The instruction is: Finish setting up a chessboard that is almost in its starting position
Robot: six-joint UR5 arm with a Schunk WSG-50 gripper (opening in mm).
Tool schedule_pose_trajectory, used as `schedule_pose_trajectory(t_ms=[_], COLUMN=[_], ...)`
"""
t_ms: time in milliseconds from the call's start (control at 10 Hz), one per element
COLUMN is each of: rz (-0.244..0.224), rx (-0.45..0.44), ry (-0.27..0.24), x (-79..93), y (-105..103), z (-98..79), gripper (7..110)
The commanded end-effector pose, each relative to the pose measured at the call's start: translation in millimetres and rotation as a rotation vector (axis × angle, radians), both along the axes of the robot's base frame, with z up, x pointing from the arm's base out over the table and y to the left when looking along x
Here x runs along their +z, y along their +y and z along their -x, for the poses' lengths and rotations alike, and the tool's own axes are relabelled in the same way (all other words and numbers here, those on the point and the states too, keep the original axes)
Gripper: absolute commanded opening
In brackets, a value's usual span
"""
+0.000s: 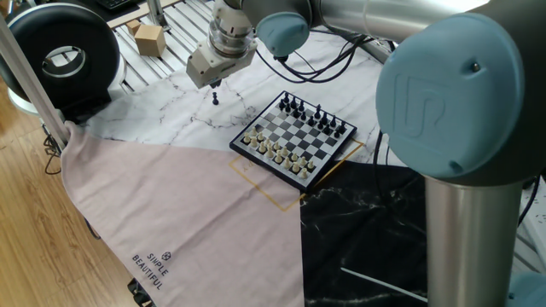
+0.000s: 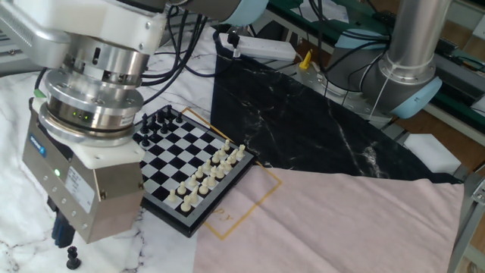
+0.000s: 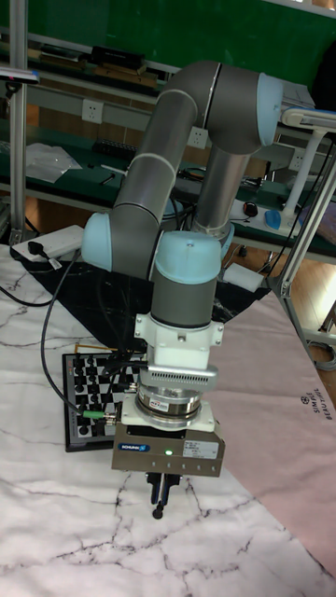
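The chessboard (image 1: pixel 295 139) lies on the marble cloth, black pieces along its far side and cream pieces along its near side; it also shows as the chessboard (image 2: pixel 191 162) and, partly behind the arm, as the chessboard (image 3: pixel 86 399). One lone black piece (image 1: pixel 216 98) stands off the board on the white marble, seen too as the black piece (image 2: pixel 73 258) and the black piece (image 3: pixel 160 511). My gripper (image 1: pixel 212 83) hangs just above it, pointing down, its fingers (image 2: pixel 61 230) a little apart and holding nothing. In the tall fixed view the gripper (image 3: pixel 161 492) is directly over the piece.
A pink cloth (image 1: pixel 171 205) and a black marble sheet (image 1: pixel 367 230) cover the table's near parts. A black round device (image 1: pixel 60 55) and a small cardboard box (image 1: pixel 148 38) sit at the far left. Cables (image 2: pixel 189 53) trail behind the board.
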State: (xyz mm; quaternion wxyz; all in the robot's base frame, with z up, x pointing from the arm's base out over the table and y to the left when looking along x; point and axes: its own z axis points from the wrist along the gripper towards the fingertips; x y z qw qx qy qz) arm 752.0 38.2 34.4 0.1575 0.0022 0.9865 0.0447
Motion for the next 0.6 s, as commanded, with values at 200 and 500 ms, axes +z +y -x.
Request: schedule_pose_trajectory(t_ms=[200,500], rz=[-0.041,-0.021], rx=[-0.01,-0.006], ry=[-0.023,-0.006], x=[-0.3,-7.7], y=[7.1,9.4], z=[5.0,12.5], gripper=[7,7])
